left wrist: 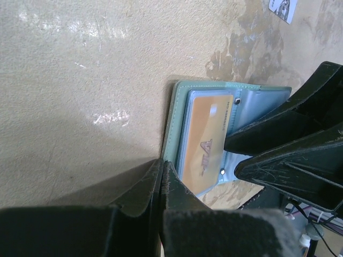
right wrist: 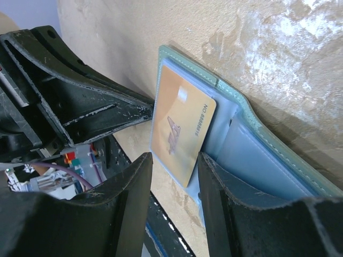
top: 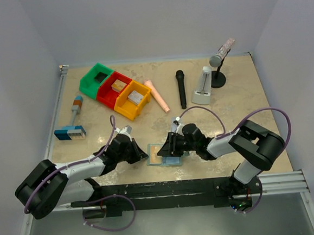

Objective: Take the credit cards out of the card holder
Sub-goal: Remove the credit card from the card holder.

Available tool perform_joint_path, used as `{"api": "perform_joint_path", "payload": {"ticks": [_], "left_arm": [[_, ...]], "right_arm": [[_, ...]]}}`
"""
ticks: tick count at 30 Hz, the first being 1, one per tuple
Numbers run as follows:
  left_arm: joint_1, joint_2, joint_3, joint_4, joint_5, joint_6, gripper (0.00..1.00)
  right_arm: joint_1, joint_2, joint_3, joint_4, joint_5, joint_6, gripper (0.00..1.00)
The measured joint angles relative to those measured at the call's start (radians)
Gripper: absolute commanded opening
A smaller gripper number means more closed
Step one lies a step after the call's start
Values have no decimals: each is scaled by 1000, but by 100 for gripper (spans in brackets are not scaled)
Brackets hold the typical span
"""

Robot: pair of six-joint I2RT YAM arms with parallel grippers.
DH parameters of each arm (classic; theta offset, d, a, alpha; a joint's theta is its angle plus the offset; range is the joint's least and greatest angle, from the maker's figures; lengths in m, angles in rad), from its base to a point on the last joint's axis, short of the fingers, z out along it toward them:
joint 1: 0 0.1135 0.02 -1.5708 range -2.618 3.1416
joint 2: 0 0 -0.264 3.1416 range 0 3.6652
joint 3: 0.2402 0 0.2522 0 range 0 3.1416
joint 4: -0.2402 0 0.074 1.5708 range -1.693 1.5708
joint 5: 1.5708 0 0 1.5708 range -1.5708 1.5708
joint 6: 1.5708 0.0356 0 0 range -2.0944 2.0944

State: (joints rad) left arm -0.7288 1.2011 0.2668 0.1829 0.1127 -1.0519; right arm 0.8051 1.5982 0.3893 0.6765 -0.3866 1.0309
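Between the two grippers the holder (top: 172, 161) is laid open, a golden card (right wrist: 179, 128) seated in its pocket. The left gripper (left wrist: 162, 176) is clenched, tips set at the holder's edge. The right gripper (right wrist: 175, 160) is spread astride the card's free end, and the card's long axis is aimed into that gap; this arm is judged the nearer.
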Motion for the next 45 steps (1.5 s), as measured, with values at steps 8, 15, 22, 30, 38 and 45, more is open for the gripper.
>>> {"api": "perform_joint_path", "payload": {"ticks": [8, 15, 22, 30, 38, 45], "left_arm": [[0, 6, 0, 10, 3, 0, 0], [0, 6, 0, 11, 2, 0, 0], [0, -1, -3, 11, -3, -1, 0], [-1, -75, -26, -43, -36, -3, 0], [-1, -200, -32, -101, -78, -2, 0], [-1, -166, -28, -34, -47, 10, 0]], "right_arm": [[-2, -3, 34, -87, 3, -3, 45], [-2, -4, 49, -126, 8, -2, 45], [-1, -10, 63, -167, 22, -2, 47], [6, -23, 79, -213, 43, -2, 50], [8, -29, 94, -249, 54, -2, 52], [10, -49, 102, -294, 79, -4, 52]]}}
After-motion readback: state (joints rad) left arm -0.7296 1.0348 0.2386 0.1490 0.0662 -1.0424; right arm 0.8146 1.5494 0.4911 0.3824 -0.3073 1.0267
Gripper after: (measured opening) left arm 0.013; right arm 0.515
